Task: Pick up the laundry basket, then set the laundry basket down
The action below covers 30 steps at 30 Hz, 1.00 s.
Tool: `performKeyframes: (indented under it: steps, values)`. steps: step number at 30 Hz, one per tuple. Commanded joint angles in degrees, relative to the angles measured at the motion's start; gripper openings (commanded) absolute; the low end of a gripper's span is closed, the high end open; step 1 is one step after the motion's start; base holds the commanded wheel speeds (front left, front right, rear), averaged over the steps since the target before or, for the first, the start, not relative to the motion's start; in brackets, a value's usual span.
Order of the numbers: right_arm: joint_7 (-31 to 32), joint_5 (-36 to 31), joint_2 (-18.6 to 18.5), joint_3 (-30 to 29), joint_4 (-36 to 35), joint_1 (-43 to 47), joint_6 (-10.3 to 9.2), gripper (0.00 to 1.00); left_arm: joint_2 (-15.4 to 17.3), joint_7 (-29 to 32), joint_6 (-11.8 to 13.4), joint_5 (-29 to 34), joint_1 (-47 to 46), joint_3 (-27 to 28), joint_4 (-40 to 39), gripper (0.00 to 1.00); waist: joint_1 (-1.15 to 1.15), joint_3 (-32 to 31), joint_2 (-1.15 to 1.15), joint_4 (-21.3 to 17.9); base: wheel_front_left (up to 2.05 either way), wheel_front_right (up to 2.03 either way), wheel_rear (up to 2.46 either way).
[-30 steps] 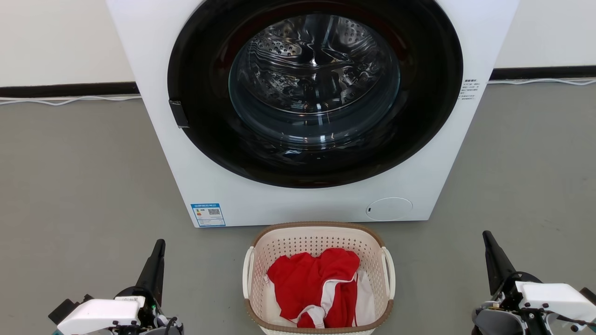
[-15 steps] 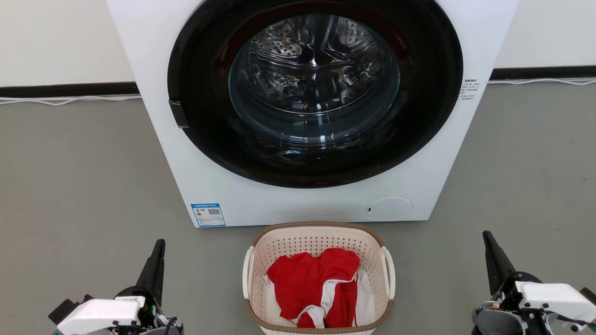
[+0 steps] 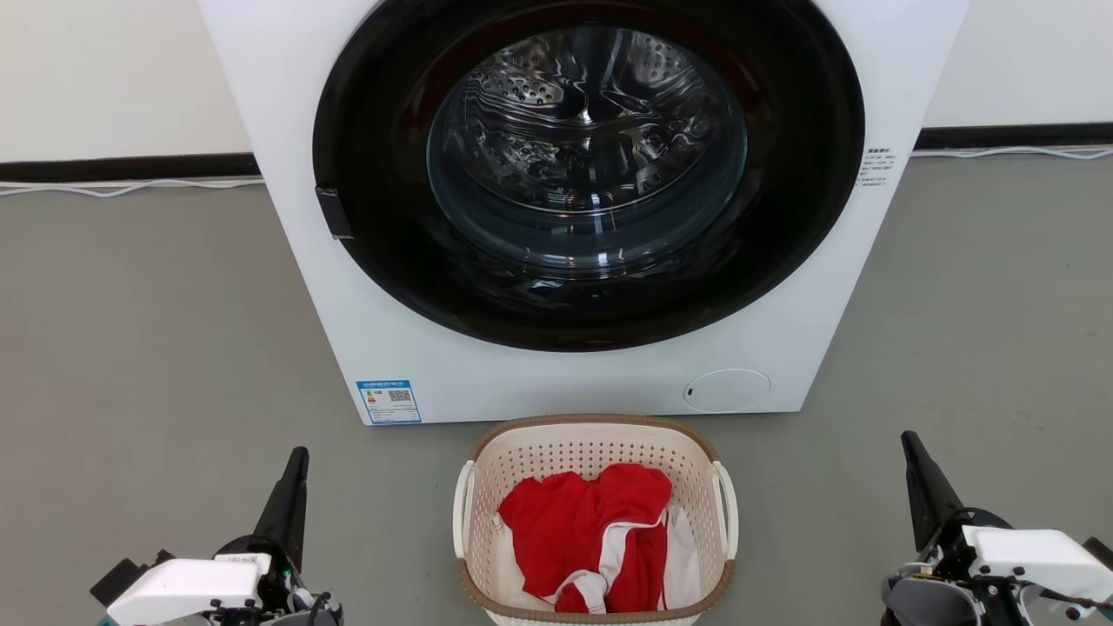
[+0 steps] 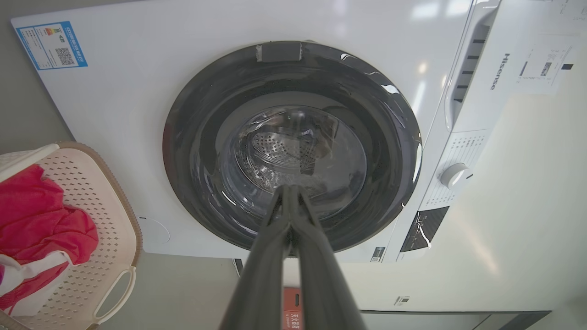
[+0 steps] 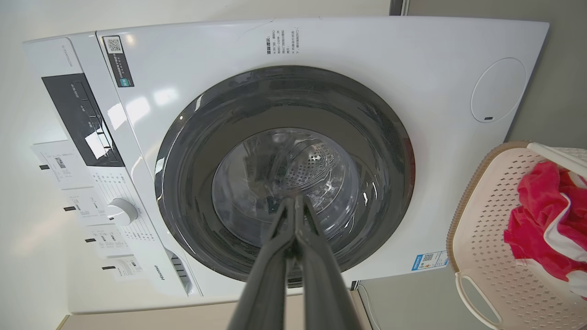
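None of the task's two steps looks done: the lift has not begun, and the setting down waits on it. Nearest the robot, the left gripper [image 3: 298,461] shows at the lower left of the head view and the right gripper [image 3: 910,448] at the lower right. Each has its two dark fingers pressed together into a single spike, clenched on nothing, and the wrist views show the same tight pairs pointing at the machine ahead.

Between the two grippers, the laundry basket [image 3: 591,423] stands upright on the grey floor [image 3: 174,348], well apart from both sets of jaws; nothing touches it. One white loop handle [image 3: 461,509] faces the left gripper's side and the other handle [image 3: 729,509] faces the right. The fingertips reach about level with the basket's far rim but stay wide of it. A red and white garment [image 3: 583,522] lies heaped inside, below the brown rim.

Just beyond the basket rises the white washer [image 3: 522,382], its round dark door [image 3: 587,148] shut. Whether the far rim touches the washer's base cannot be told. Behind it runs a pale wall with a dark skirting.

By this reading everything remains: the jaws must part, come inward to the handles, close on them, raise the basket, lower it and let go.
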Motion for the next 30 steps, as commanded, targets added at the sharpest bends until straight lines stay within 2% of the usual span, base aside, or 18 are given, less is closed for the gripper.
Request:
performKeyframes:
  steps: [1, 30]
  values:
    - [0.42, 0.39, -0.35, 1.06, -1.68, -2.43, 0.42, 0.00, 0.77, 0.35, -0.42, -0.03, -3.20, 1.74, -1.66, 0.00, 0.00, 0.00, 0.00, 0.00, 0.00, 0.00, 0.00]
    - [0.42, 0.39, -0.35, 1.06, -1.68, -2.43, 0.42, 0.00, 0.77, 0.35, -0.42, -0.03, -3.20, 1.74, -1.66, 0.00, 0.00, 0.00, 0.00, 0.00, 0.00, 0.00, 0.00]
